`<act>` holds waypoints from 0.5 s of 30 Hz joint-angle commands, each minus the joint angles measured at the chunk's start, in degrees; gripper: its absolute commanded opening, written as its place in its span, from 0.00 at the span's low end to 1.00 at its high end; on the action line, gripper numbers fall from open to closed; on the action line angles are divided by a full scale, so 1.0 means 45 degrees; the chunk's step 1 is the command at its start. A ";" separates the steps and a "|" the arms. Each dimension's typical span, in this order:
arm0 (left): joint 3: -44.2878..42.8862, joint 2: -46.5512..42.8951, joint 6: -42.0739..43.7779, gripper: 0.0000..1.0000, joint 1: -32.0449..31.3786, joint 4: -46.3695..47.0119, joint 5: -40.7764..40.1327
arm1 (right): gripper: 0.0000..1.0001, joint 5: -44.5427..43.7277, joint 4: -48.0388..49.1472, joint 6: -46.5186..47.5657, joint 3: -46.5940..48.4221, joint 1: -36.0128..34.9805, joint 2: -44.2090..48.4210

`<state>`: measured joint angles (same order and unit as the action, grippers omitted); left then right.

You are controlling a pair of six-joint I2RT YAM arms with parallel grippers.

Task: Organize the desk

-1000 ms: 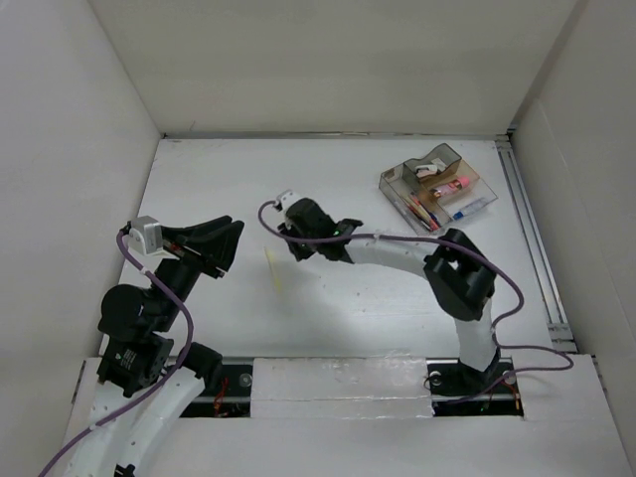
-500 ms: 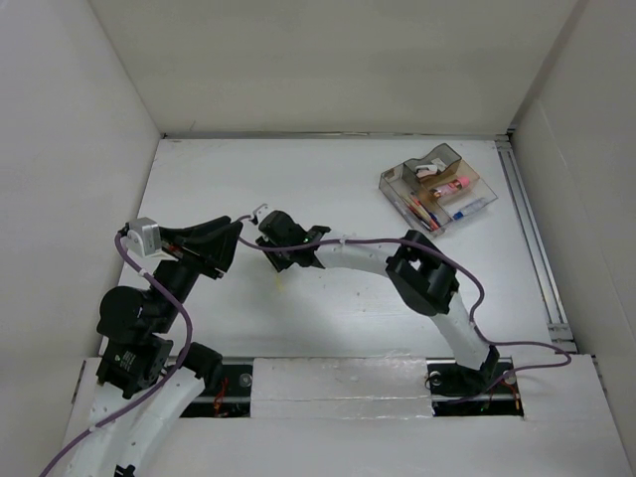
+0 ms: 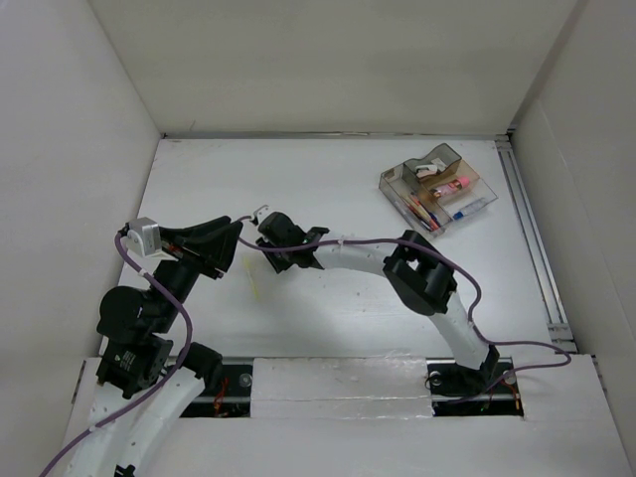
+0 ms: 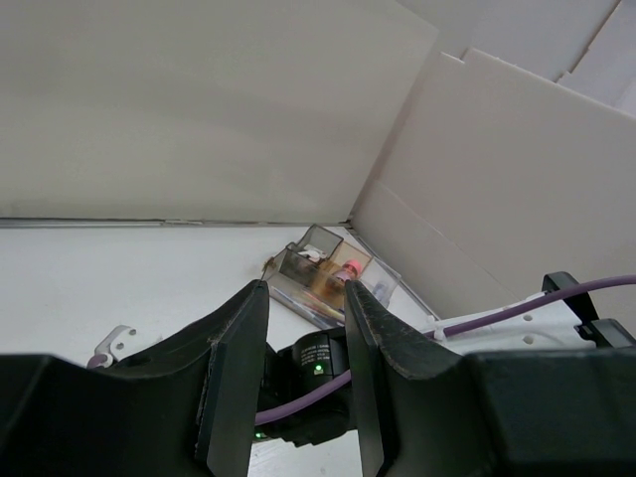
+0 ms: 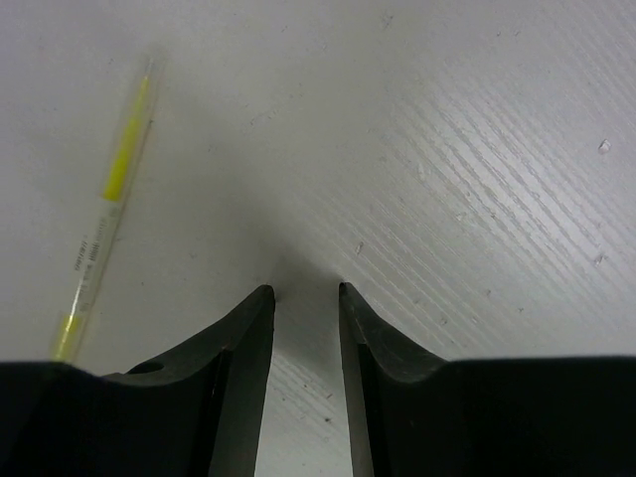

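The desk [image 3: 338, 179] is a white tabletop walled by white panels. A thin yellow pen [image 3: 256, 286] lies on it near the middle left; in the right wrist view the pen [image 5: 107, 207] lies up and to the left of my fingers. My right gripper [image 3: 281, 262] points down at the desk just right of the pen. It is open by a narrow gap, empty, with its fingertips [image 5: 262, 294] at the surface. My left gripper [image 3: 225, 244] hangs above the desk left of the pen, open and empty [image 4: 301, 290].
A small clear compartmented tray [image 3: 437, 189] with pens and a pink item stands at the back right; it also shows in the left wrist view [image 4: 328, 276]. A metal rail [image 3: 532, 238] runs along the right edge. The right arm's elbow [image 3: 425, 276] stretches across the middle.
My right arm has swung left and brought its gripper down to the desk beside the pen. The pen now lies slightly further left and nearer. The left arm has not moved.
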<state>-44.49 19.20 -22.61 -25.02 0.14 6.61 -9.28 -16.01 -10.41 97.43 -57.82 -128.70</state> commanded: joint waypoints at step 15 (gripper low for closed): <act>0.0043 -0.0146 0.0103 0.32 0.0051 0.0476 0.0015 | 0.43 0.1301 0.0159 -0.0030 0.2996 -0.1836 -0.1396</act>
<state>-44.49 18.98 -22.59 -25.02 0.16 6.59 -4.60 -15.31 -11.35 107.48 -64.20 -132.44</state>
